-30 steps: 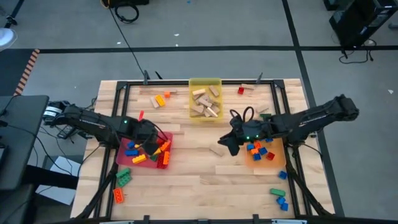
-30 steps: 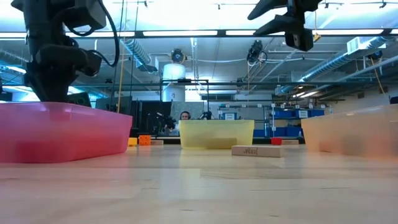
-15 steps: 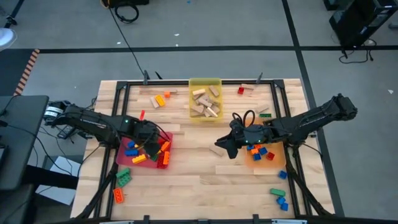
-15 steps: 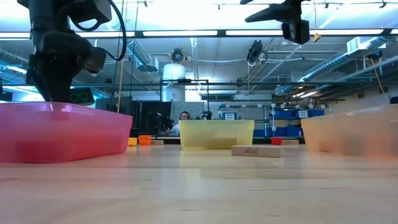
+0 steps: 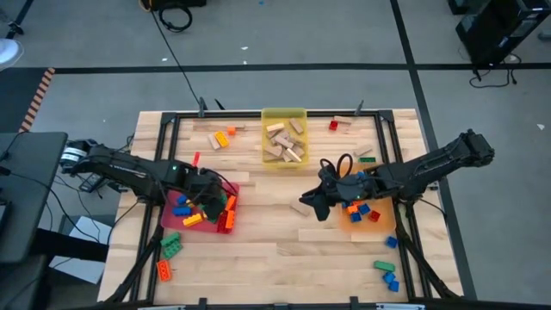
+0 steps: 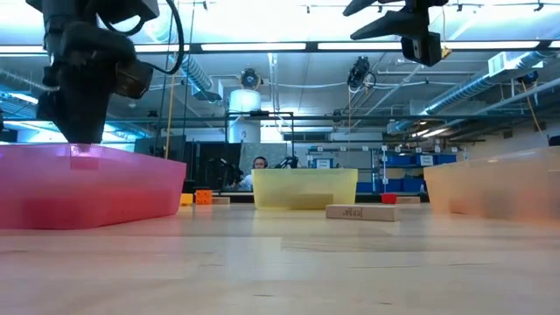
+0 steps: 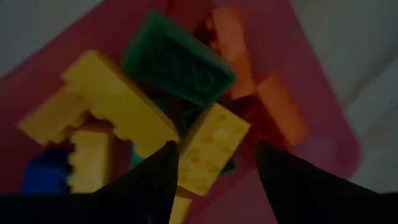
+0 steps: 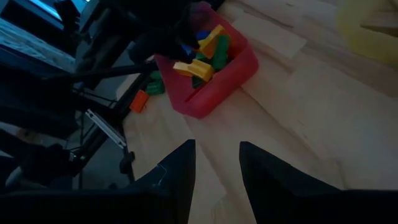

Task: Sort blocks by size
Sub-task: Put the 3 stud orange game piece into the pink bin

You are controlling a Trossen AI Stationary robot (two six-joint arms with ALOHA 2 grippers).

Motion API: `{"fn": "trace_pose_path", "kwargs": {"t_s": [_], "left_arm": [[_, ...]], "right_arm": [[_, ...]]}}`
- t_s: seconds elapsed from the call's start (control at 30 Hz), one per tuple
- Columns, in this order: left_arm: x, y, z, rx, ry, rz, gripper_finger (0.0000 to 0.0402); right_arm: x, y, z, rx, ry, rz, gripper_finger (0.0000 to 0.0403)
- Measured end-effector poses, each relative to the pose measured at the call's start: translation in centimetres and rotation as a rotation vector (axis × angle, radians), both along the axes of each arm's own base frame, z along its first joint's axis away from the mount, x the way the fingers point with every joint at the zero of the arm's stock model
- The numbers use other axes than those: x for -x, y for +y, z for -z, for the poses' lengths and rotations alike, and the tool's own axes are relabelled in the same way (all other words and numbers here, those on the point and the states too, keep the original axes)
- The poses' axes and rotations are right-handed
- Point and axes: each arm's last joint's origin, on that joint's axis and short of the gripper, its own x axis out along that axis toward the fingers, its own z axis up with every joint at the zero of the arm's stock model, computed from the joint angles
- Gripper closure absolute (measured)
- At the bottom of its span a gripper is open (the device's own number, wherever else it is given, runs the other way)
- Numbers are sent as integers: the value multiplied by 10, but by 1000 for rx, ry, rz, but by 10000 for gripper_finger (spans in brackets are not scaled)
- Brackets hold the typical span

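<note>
My left gripper (image 5: 213, 205) (image 7: 217, 146) hangs open, pointing down over the red tray (image 5: 168, 222). The tray holds a pile of studded bricks. A yellow brick (image 7: 210, 149) lies under the gap between the fingers, with a green brick (image 7: 177, 59) and orange bricks (image 7: 280, 109) beside it. My right gripper (image 5: 310, 205) (image 8: 217, 146) stands open and empty above the table's middle, left of the orange tray (image 5: 379, 222) of blue and orange bricks. A tan wooden block (image 6: 360, 212) lies flat on the table.
A yellow tray (image 5: 284, 114) of tan blocks stands at the far middle. Loose bricks lie at the far left (image 5: 221, 138), far right (image 5: 334, 126), near left (image 5: 168, 245) and near right (image 5: 387, 271). A metal frame (image 5: 172, 116) borders the table.
My left gripper has tipped a little over the red tray. A green brick now shows on the pile at the tray's right side, beside that gripper, where none showed a second ago.
</note>
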Motion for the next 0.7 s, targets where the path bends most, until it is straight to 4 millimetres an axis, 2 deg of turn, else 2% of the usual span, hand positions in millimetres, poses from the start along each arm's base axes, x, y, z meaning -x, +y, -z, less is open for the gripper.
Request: {"fn": "trace_pose_path", "kwargs": {"t_s": [0.1,0.2,0.37,0.47,0.6,0.7], "left_arm": [[1,0,-8,2,-2,-99,185],[2,-7,-24,-6,0,-163,189],[8,-30,-56,0,-17,-231,190],[16,-49,-67,33,-20,-232,191],[26,-74,-65,82,19,-242,191],[31,-95,-58,180,152,-292,191]], "right_arm": [[0,-1,0,18,8,-6,265],[1,-1,2,58,24,-28,265],[4,-2,7,102,88,-53,264],[6,-2,10,117,128,-85,264],[8,-1,11,134,149,-139,264],[8,0,11,155,150,-174,264]]}}
